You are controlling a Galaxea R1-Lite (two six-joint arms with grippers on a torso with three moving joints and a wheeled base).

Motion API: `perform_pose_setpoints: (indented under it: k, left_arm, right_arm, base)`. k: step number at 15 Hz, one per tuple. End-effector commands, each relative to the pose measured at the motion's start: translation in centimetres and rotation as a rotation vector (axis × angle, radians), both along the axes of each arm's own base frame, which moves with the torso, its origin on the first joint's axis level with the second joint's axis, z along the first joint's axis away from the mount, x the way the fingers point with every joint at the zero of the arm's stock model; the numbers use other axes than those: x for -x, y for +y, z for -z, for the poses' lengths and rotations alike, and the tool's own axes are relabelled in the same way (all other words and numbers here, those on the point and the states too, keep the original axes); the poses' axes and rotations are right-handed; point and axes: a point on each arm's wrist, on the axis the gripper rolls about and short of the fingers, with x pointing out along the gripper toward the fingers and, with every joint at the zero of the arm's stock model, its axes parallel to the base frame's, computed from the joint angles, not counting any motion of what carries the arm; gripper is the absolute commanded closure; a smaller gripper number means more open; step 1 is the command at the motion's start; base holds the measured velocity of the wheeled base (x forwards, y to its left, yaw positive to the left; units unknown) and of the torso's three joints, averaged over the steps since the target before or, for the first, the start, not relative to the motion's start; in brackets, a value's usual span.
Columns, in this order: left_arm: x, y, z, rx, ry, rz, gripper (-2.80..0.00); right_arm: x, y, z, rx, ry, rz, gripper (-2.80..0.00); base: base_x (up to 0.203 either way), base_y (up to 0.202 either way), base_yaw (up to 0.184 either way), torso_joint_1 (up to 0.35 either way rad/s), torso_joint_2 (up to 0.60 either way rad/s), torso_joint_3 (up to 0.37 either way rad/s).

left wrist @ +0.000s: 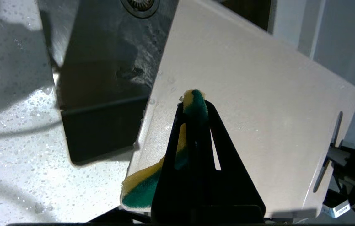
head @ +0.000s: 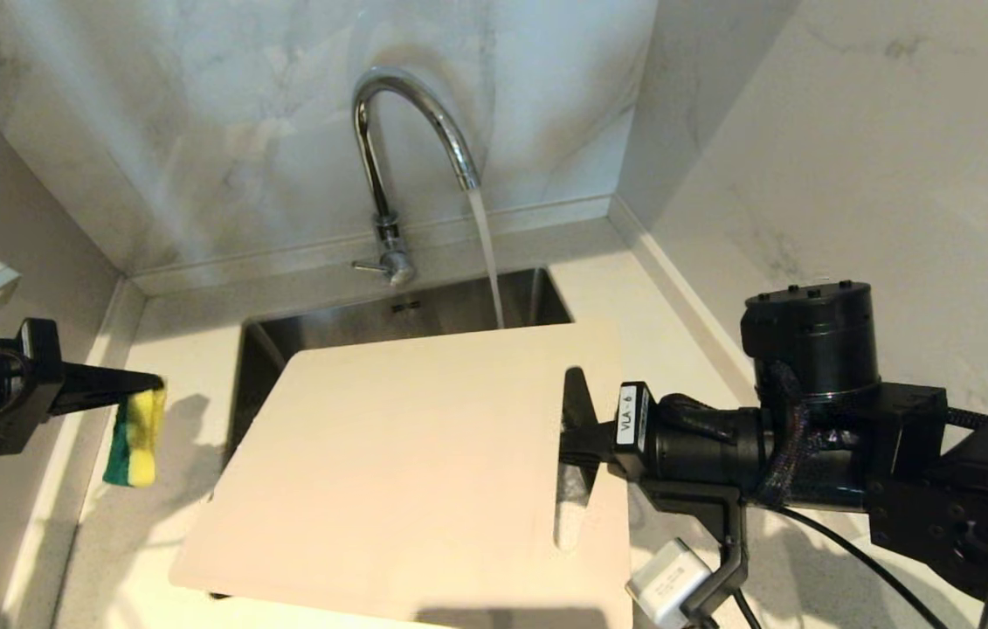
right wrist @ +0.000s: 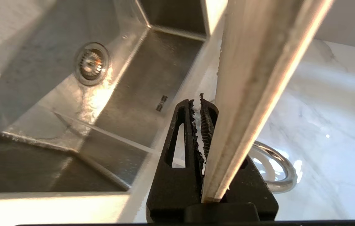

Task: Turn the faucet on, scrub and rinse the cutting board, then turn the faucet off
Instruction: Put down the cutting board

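marble walls are closing in a pale speckled surface [head: 188,349] with a steel sink [head: 459,310] set into it. water is running from the faucet [head: 389,157], so turning on looks done. the right end effector [head: 576,441] is clamping the board [head: 406,454] at its handle slot, holding it tilted over the sink. the left end effector [head: 140,393] is pinching a sponge [head: 137,437] just beside the board, not touching. scrubbing, rinsing and shutting off are probably still waiting.
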Motion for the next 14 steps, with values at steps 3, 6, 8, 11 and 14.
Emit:
perform_pose_setpoints:
  k: [3, 6, 8, 11, 14]
  left_arm:
    - [1.1, -0.3, -0.8, 0.003, -0.033, 0.008, 0.0]
    - [1.4, -0.4, -0.7, 0.004, -0.013, 0.016, 0.0]
    - [1.5, -0.8, -0.7, 0.004, 0.002, 0.031, 0.0]
    - [1.8, -1.4, -0.8, 0.0, -0.004, 0.057, 0.0]
    - [1.9, -1.5, -0.7, 0.0, 0.01, 0.063, 0.0]
  right_arm:
    - [1.8, -0.9, -0.1, 0.001, -0.016, -0.006, 0.0]
    - [2.7, -1.5, -0.1, 0.0, -0.018, 0.001, 0.0]
    - [2.7, -1.9, -0.2, -0.011, -0.008, 0.019, 0.0]
    - [2.9, -2.2, -0.4, -0.024, 0.002, 0.033, 0.0]
    - [3.0, -3.2, -0.6, -0.039, 0.009, 0.079, 0.0]
  base:
    - [0.0, 0.0, 0.0, 0.0, 0.0, 0.0]
    - [0.0, 0.0, 0.0, 0.0, 0.0, 0.0]
    - [0.0, 0.0, 0.0, 0.0, 0.0, 0.0]
    - [0.0, 0.0, 0.0, 0.0, 0.0, 0.0]
    - [0.0, 0.0, 0.0, 0.0, 0.0, 0.0]
